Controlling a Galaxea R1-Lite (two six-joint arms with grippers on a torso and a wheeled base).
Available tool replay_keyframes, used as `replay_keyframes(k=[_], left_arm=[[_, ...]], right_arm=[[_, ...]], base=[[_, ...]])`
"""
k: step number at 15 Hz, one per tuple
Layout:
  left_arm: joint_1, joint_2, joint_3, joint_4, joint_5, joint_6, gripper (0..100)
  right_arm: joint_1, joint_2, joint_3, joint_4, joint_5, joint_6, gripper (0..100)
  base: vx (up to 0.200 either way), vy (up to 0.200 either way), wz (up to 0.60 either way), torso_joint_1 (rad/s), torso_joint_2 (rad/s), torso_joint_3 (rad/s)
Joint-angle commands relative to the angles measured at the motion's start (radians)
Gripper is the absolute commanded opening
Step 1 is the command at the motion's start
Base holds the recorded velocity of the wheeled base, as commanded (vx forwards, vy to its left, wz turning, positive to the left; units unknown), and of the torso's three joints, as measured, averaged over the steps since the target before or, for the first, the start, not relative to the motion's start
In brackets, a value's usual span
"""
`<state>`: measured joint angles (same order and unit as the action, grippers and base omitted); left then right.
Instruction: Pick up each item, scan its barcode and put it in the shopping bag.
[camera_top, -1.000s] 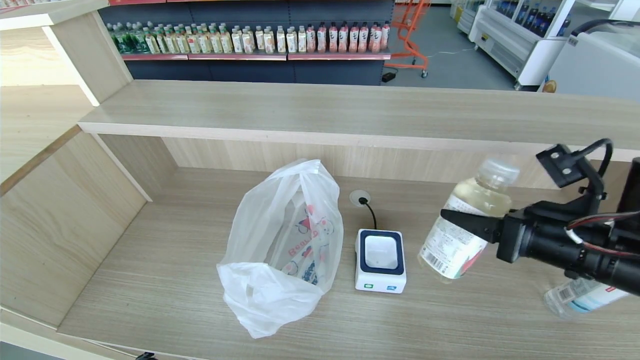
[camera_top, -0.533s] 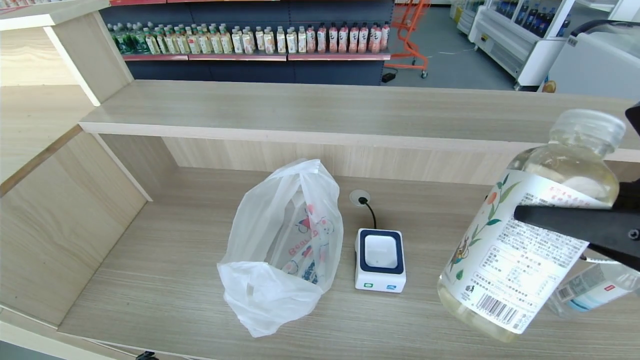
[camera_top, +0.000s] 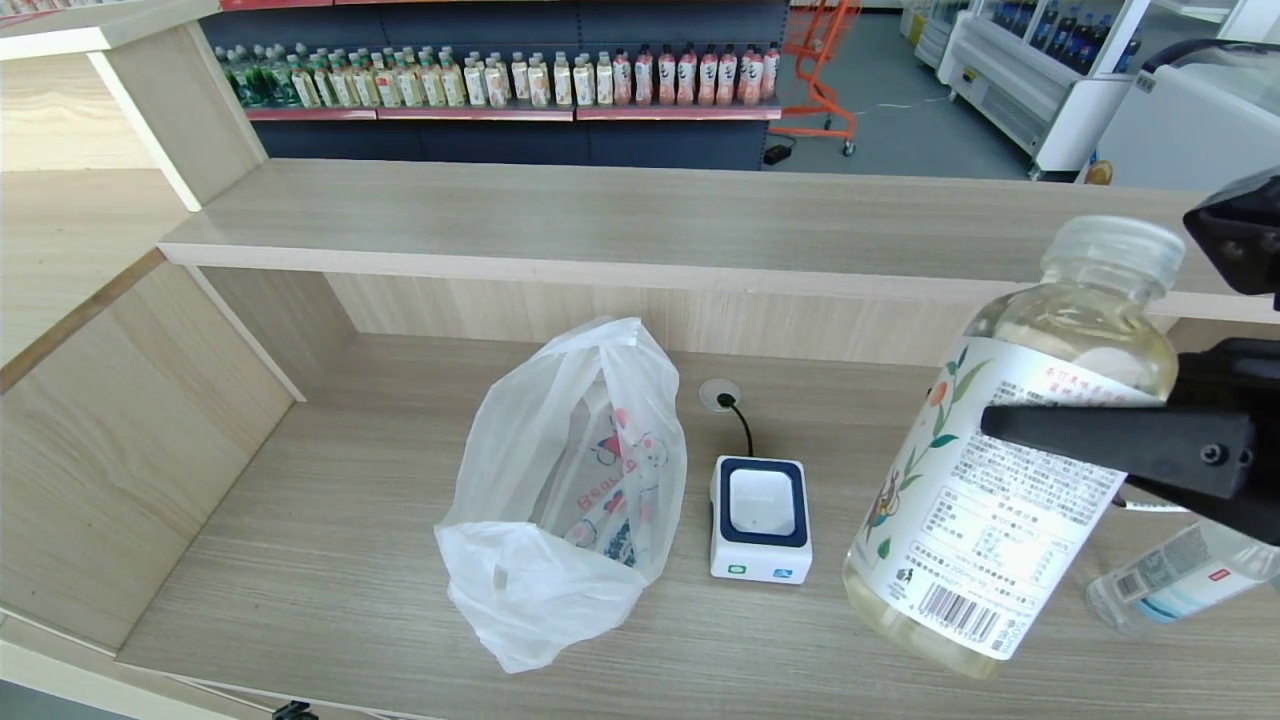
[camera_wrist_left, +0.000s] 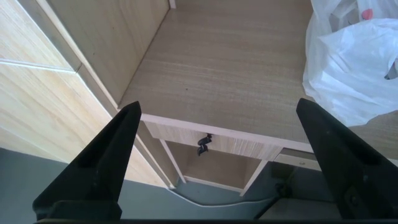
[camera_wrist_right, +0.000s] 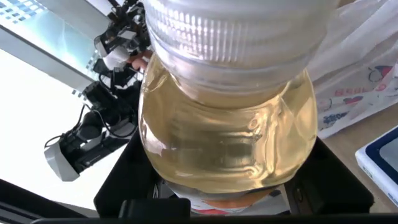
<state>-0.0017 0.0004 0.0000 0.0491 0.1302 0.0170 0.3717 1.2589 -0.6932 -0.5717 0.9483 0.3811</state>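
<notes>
right gripper (camera_top: 1000, 425): head view, clamped across the label of the bottle (camera_top: 980, 540), holding it in the air at right, cap up, tilted.
barcode (camera_top: 958, 610): low on the label, facing the head camera, not the window.
scanner (camera_top: 761, 518): on the counter (camera_top: 330, 580), window up, between the shopping bag (camera_top: 560, 500) and the held bottle, touching neither.
second bottle (camera_top: 1170, 580): lying at far right under the arm.
left gripper (camera_wrist_left: 216, 106): left wrist view, fingers spread wide, holding nothing, off the counter's near edge, bag beyond.
right wrist view: bottle shoulder close up, bag and a scanner corner behind.
step: probably the scan. Carry over the window, roll the barcode downward, hold steady, then bag it.
hidden: far finger behind the bottle; bag contents unclear; second bottle partly behind the arm.
</notes>
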Motion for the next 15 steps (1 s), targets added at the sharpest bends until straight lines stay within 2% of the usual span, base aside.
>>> replay_keyframes(k=[1, 9, 10, 11, 13, 14, 15], left_arm=[[0.000, 0.000, 0.000, 0.000, 0.000, 0.000, 100], [0.000, 0.000, 0.000, 0.000, 0.000, 0.000, 100], [0.000, 0.000, 0.000, 0.000, 0.000, 0.000, 100], [0.000, 0.000, 0.000, 0.000, 0.000, 0.000, 100], [0.000, 0.000, 0.000, 0.000, 0.000, 0.000, 100], [0.000, 0.000, 0.000, 0.001, 0.000, 0.000, 100], [0.000, 0.000, 0.000, 0.000, 0.000, 0.000, 100]], right_arm=[[0.030, 0.016, -0.005, 0.001, 0.000, 0.001, 0], [0.056, 0.031, -0.020, -0.002, -0.005, -0.024, 0], [0.050, 0.043, -0.017, -0.002, -0.008, -0.091, 0], [0.026, 0.065, -0.011, 0.000, -0.020, -0.215, 0], [-0.074, 0.175, -0.014, 0.000, -0.025, -0.597, 0], [-0.105, 0.221, -0.026, 0.000, -0.023, -0.720, 0], [-0.135, 0.295, -0.063, 0.000, -0.023, -0.919, 0]], base=[[0.000, 0.000, 0.00, 0.000, 0.00, 0.000], [0.000, 0.000, 0.00, 0.000, 0.00, 0.000], [0.000, 0.000, 0.00, 0.000, 0.00, 0.000], [0.000, 0.000, 0.00, 0.000, 0.00, 0.000], [0.000, 0.000, 0.00, 0.000, 0.00, 0.000], [0.000, 0.000, 0.00, 0.000, 0.00, 0.000], [0.000, 0.000, 0.00, 0.000, 0.00, 0.000]])
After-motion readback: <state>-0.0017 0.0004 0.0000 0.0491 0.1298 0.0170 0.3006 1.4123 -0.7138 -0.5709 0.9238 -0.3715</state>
